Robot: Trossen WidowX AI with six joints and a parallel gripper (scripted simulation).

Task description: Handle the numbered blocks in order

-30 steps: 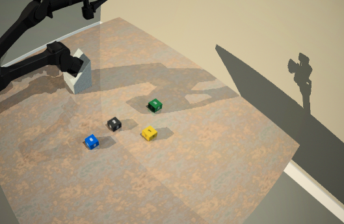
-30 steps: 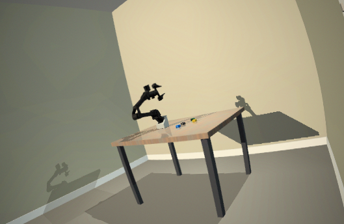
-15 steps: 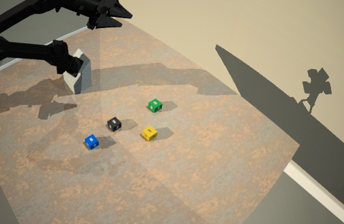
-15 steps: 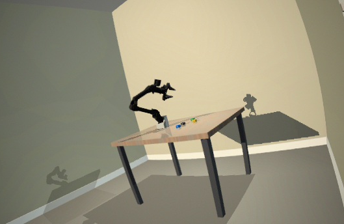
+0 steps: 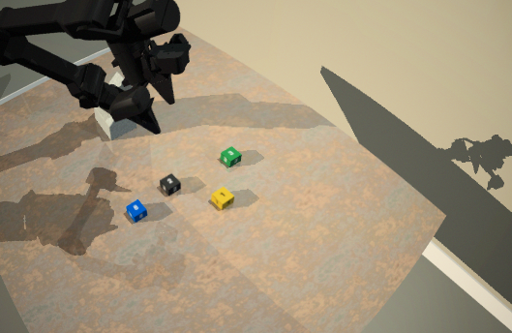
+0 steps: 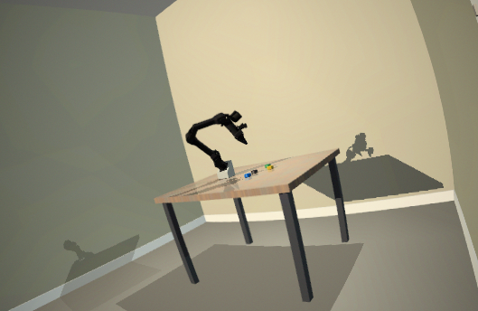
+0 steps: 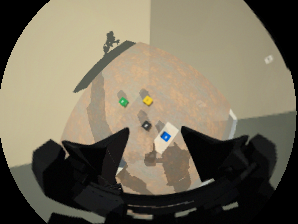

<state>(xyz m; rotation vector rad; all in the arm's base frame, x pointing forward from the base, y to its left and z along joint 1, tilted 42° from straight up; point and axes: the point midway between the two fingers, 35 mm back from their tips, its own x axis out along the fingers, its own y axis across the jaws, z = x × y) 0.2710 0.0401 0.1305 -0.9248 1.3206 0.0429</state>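
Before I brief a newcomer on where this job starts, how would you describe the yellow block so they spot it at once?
Look at the wooden table and find the cluster of four small blocks near its middle. The yellow block sits at the cluster's edge farthest from the arm's base, right of the black block. It is the only yellow one.

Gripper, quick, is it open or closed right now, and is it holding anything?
Gripper: open, holding nothing, up in the air above the table, touching none of the blocks.
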